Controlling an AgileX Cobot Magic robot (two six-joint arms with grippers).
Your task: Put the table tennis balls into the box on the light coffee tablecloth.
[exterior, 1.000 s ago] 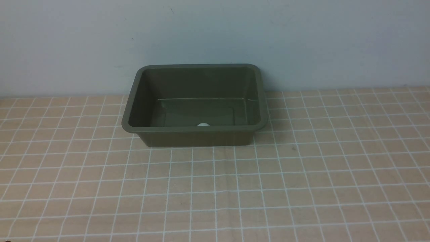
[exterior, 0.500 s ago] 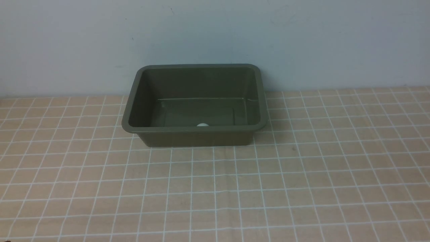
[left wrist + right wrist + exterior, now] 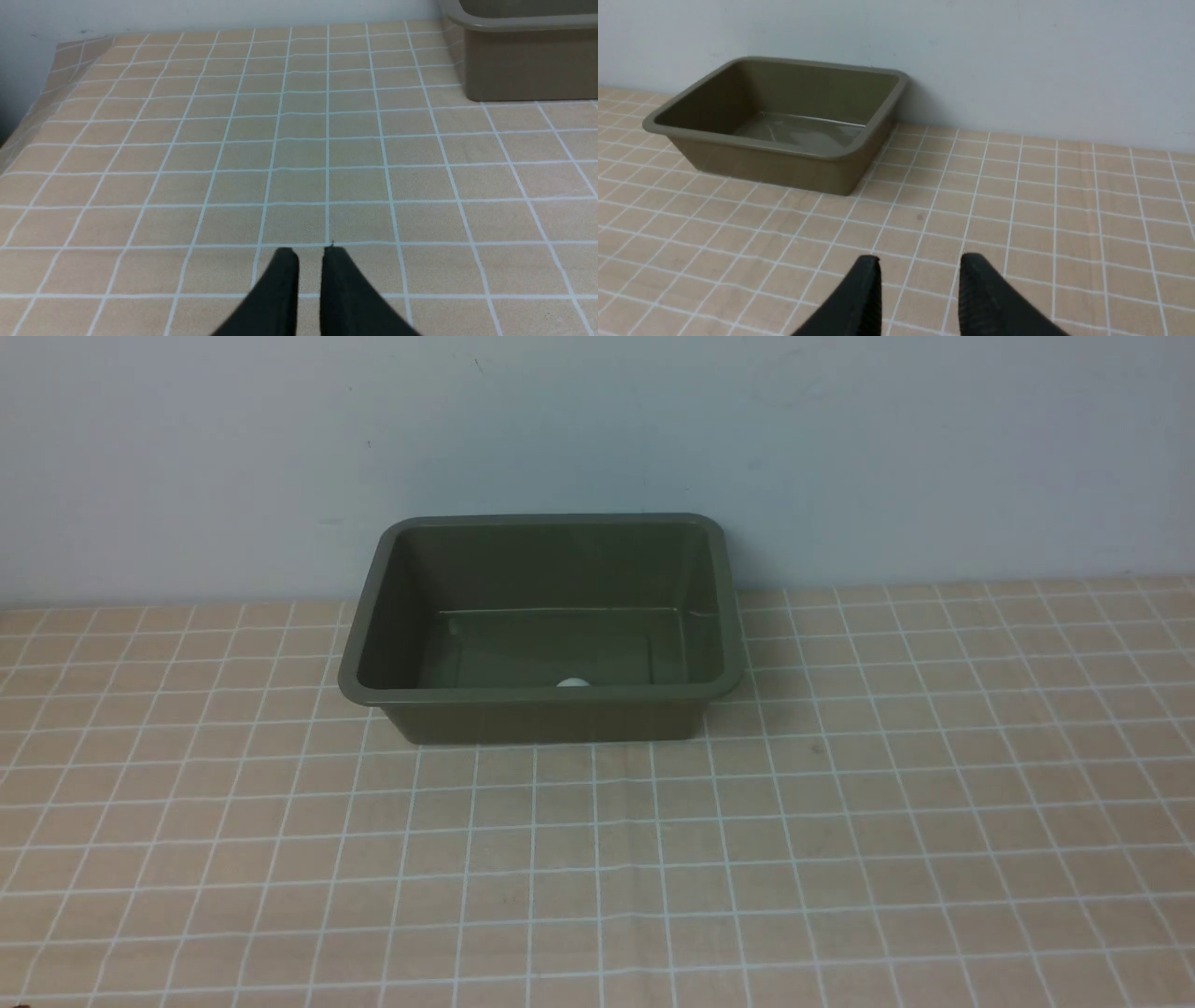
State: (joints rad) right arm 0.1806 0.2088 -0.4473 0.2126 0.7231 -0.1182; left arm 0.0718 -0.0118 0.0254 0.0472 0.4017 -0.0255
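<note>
Left gripper (image 3: 310, 254): my fingers nearly together, empty. Right gripper (image 3: 920, 266): my fingers parted, empty. Small white matte ball (image 3: 573, 682) (mostly hidden) inside dark olive-green rectangular plastic tub (image 3: 541, 705), against its near wall, on tan white-gridded cloth (image 3: 840, 859).

A dark olive-green box (image 3: 541, 627) is seen on the light coffee tablecloth (image 3: 840, 859), set toward the far edge and close against a pale wall (image 3: 840, 448). Its opening faces up — flared rim, sloping walls, rounded corners. A white table tennis ball (image 3: 573, 683) is seen inside, on the floor at the near wall, only its top showing above the rim. The cloth is marked with a grid of thin white lines.
</note>
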